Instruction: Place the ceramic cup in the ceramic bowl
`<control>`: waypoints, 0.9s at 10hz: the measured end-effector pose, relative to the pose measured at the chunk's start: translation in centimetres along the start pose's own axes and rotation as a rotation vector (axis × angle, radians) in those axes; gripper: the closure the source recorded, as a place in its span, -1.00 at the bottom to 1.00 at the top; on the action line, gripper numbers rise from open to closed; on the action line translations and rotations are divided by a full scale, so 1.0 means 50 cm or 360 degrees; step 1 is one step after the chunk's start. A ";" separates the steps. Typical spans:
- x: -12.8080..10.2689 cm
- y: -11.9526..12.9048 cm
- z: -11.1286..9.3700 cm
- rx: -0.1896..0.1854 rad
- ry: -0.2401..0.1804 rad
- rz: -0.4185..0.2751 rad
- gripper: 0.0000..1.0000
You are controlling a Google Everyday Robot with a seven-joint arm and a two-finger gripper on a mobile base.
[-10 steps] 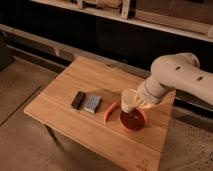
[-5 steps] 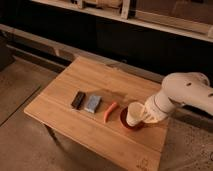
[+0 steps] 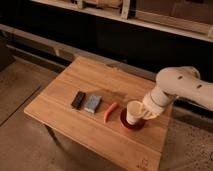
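The cream-white ceramic cup (image 3: 134,112) stands upright over the red-orange ceramic bowl (image 3: 131,123) on the right part of the wooden table (image 3: 60,105). Whether the cup rests on the bowl's bottom or hangs just above it I cannot tell. My gripper (image 3: 145,111) is at the cup's right side, at the end of the white arm (image 3: 177,90) that comes in from the right. The cup hides most of the bowl's inside.
A slim orange carrot-like piece (image 3: 110,112) lies just left of the bowl. A grey-blue block (image 3: 93,103) and a dark block (image 3: 78,99) lie further left. A dark shelf unit (image 3: 125,30) runs behind the table. The table's right edge is close to the bowl.
The arm has swung to the right and lower, and the cup has come down over the bowl. The bowl and the other pieces have stayed in place.
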 end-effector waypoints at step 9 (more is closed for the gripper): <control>-0.021 0.021 0.039 0.0054 0.0056 -0.0018 1.00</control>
